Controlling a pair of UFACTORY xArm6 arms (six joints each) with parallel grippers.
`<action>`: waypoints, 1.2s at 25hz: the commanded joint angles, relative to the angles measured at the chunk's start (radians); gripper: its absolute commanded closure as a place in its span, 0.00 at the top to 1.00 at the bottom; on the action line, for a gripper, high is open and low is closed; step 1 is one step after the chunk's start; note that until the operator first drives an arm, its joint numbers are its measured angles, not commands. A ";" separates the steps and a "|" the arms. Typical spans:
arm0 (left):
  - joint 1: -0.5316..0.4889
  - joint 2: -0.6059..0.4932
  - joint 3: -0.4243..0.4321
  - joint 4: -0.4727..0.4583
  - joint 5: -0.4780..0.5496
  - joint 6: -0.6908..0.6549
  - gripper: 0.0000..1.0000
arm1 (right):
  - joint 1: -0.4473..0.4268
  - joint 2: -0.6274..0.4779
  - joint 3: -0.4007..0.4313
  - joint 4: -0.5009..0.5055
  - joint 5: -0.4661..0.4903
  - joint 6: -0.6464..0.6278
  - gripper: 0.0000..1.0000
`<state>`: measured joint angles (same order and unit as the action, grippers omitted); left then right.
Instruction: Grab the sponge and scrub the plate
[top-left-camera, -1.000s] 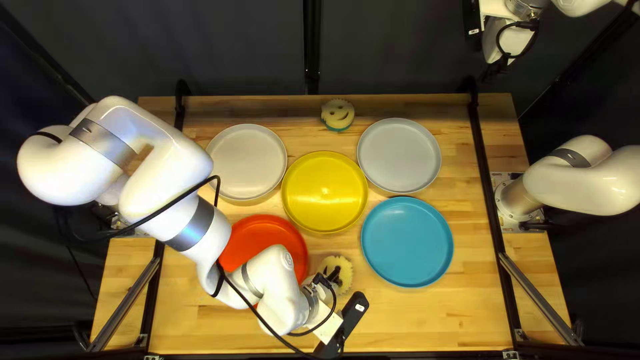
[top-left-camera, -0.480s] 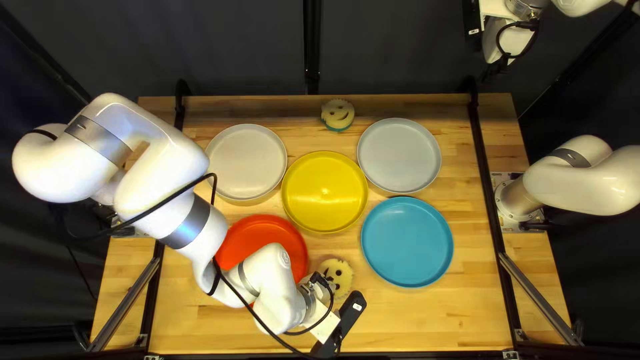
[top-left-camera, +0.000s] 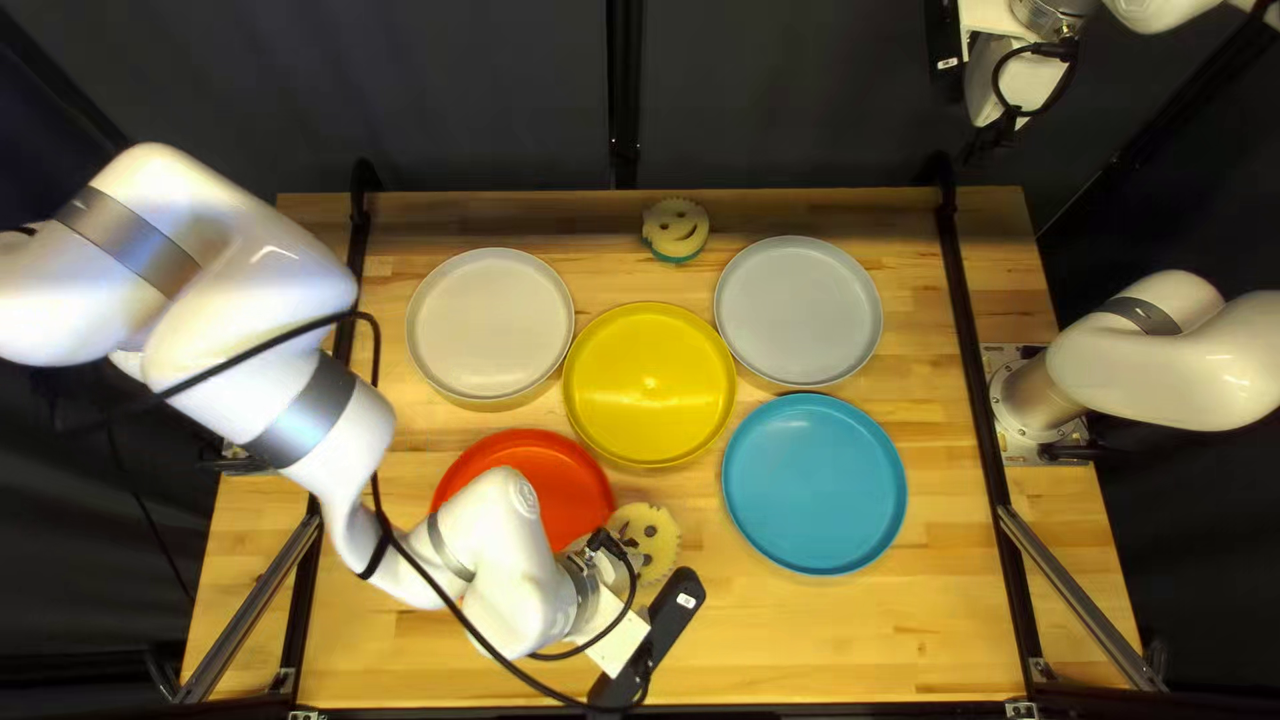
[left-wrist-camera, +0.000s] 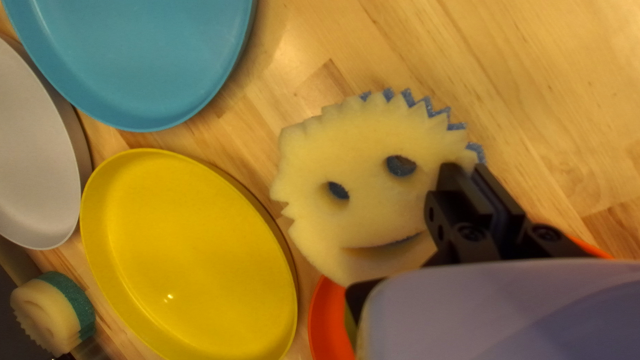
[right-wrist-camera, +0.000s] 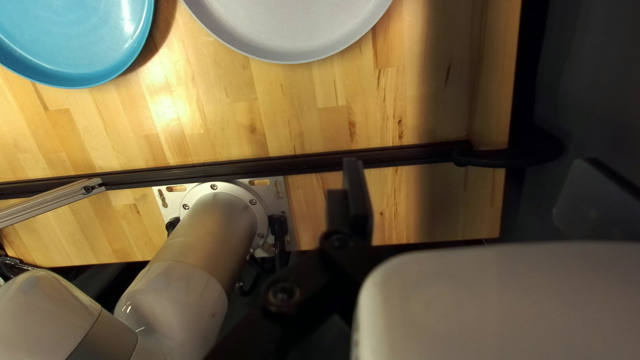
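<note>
The smiley-faced sponge (top-left-camera: 648, 531) is just beside the red plate (top-left-camera: 558, 487), on the side toward my right arm's base, with its yellow face up and blue backing below. It clears the worktop (top-left-camera: 827, 640).

My left gripper (left-wrist-camera: 474, 167) is clamped on the sponge, its fingers nearly together with the serrated rim pinched between them, so most of the disc juts out unsupported. That off-centre hold looks like the main risk: once pressed against a plate, the free side could bend up or the sponge could twist out. Pushing harder to make up for it might skid a light plate, since nothing steadies it.

If the red plate is the target, which I only guess, the sponge must come over its rim; coming in too low could snag that rim and shove the plate away from the yellow plate (top-left-camera: 650, 384), close beside it. My left arm (top-left-camera: 487, 547) also lies across part of the red plate in the top left view, and its drooping cable (top-left-camera: 460, 612) could catch.

My right gripper (right-wrist-camera: 475, 180) is well apart from the red plate, its fingers spread wide with nothing between them. It could steady a plate, but would need a long reach.
</note>
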<state>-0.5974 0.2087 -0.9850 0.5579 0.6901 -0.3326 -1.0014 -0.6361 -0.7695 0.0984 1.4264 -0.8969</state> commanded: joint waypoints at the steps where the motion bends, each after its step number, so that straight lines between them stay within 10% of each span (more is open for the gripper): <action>1: -0.013 -0.024 0.023 -0.019 0.011 -0.015 0.00 | 0.000 0.000 0.000 0.000 0.000 0.000 1.00; 30: -0.058 -0.094 0.099 -0.035 0.019 -0.105 0.00 | 0.000 0.000 0.000 0.000 0.000 0.000 1.00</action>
<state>-0.6462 0.1194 -0.8906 0.5117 0.7080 -0.4207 -1.0014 -0.6361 -0.7695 0.0984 1.4264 -0.8969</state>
